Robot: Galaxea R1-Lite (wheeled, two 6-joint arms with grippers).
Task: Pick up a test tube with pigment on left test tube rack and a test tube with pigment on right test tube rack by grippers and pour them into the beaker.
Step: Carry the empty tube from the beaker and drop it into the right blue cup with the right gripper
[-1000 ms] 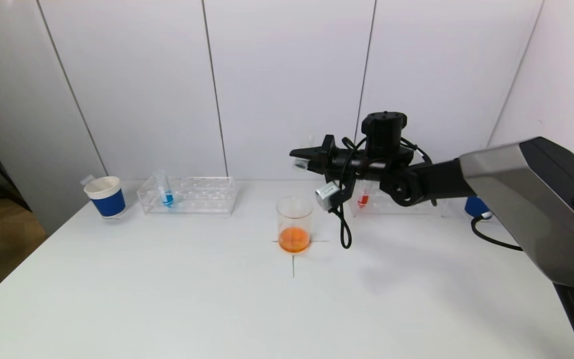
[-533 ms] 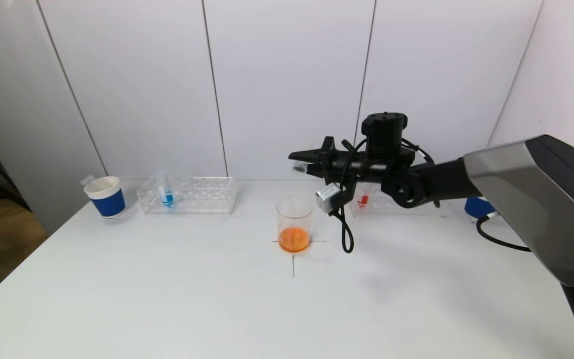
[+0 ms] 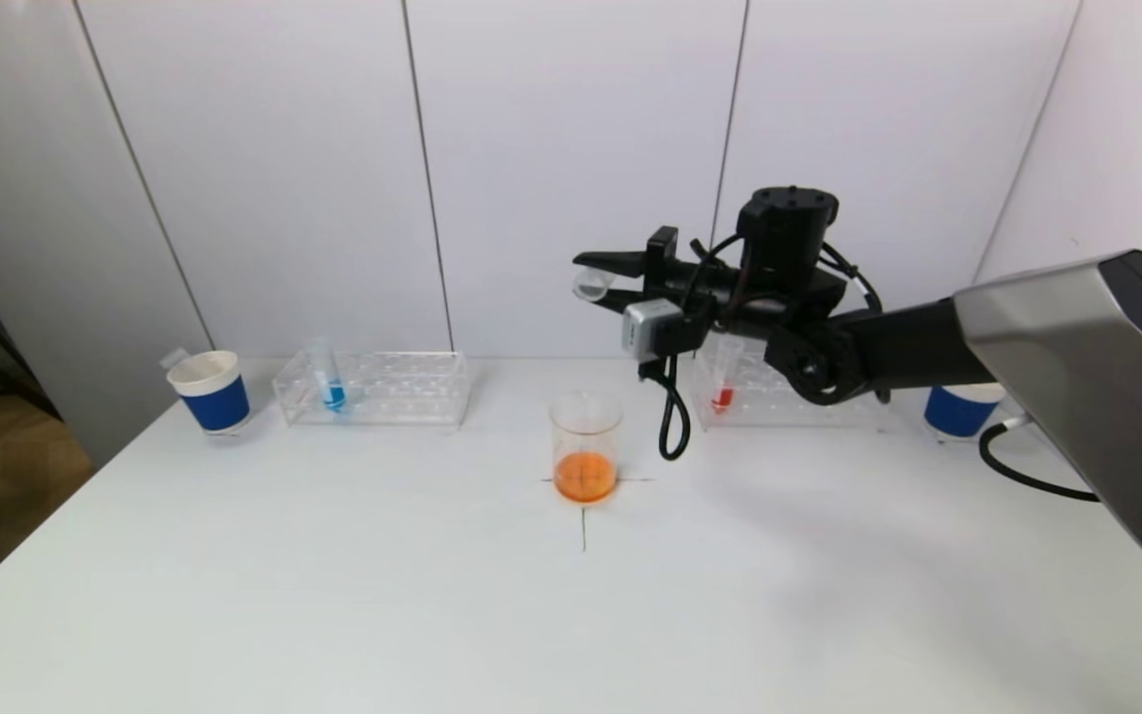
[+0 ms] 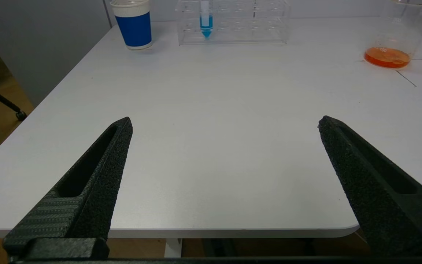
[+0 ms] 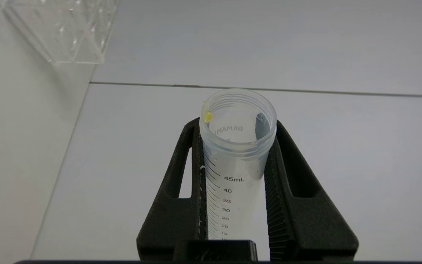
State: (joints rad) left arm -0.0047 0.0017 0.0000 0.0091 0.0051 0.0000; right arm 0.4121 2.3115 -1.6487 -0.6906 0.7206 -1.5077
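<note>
Item 1: right end effector (image 3: 599, 276), clenched on an emptied test tube (image 5: 236, 157), held roughly level above and behind the beaker (image 3: 586, 446). A yellow droplet clings to the rim.

Item 2: beaker, on the tabletop (image 3: 333, 575) cross mark, holding orange liquid.

Item 3: left end effector (image 4: 225, 124), released, fingers wide, well above the near tabletop edge.

Item 4: left rack (image 3: 373, 389), one blue-pigment tube (image 3: 325, 377) upright. I judge it light, rigid, smooth plastic and slippery; I would grip mid-barrel, below the threaded rim, firmly.

Item 5: right rack (image 3: 779, 402), red-pigment tube (image 3: 723, 382) standing.
</note>
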